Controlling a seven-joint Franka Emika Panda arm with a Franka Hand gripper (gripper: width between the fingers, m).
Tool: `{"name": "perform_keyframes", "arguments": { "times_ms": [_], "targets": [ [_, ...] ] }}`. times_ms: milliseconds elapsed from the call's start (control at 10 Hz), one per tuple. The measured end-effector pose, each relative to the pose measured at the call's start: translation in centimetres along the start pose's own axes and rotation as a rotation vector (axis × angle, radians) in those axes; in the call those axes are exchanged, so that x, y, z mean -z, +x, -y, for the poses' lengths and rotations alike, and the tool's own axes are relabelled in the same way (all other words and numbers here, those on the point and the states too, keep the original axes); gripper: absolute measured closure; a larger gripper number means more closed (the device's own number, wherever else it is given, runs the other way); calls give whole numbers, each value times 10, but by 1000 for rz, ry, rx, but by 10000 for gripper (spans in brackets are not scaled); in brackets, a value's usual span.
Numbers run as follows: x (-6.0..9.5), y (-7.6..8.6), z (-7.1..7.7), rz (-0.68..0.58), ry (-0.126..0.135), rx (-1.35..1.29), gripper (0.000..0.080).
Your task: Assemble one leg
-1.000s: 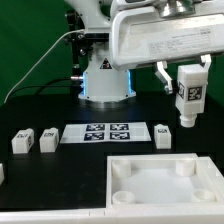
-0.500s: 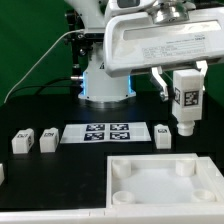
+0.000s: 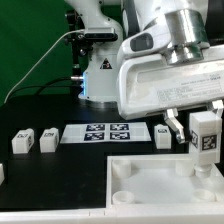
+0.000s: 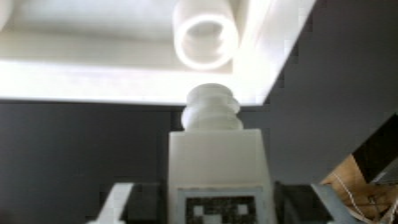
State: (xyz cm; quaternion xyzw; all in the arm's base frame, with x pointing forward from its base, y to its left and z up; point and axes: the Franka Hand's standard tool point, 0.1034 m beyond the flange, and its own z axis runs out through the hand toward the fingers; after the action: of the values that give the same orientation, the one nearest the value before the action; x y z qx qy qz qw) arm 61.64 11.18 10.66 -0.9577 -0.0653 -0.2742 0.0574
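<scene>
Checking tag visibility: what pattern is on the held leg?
The leg bears a black-and-white square marker; exterior view shows it best.

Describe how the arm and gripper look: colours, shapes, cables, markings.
The arm is glossy white with rounded joints; its base glows blue. A black cable runs to it. The gripper has a boxy white body and silvery fingers.

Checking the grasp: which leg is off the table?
The leg at the exterior view's right, held above the tray; the other three legs sit on the table.
</scene>
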Motion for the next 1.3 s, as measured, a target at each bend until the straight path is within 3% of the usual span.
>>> {"name": "perform_keyframes", "arguments": {
  "times_ms": [400,900,1100,1300],
  "targets": [
    [-19,-18,1,34,5,-7,511],
    [-35,-24,-1,34,5,-24,511],
    [-39,-26,0,0,-2,-33,509],
    [-39,-28,1,-22,-26,-83,509]
  ]
}}
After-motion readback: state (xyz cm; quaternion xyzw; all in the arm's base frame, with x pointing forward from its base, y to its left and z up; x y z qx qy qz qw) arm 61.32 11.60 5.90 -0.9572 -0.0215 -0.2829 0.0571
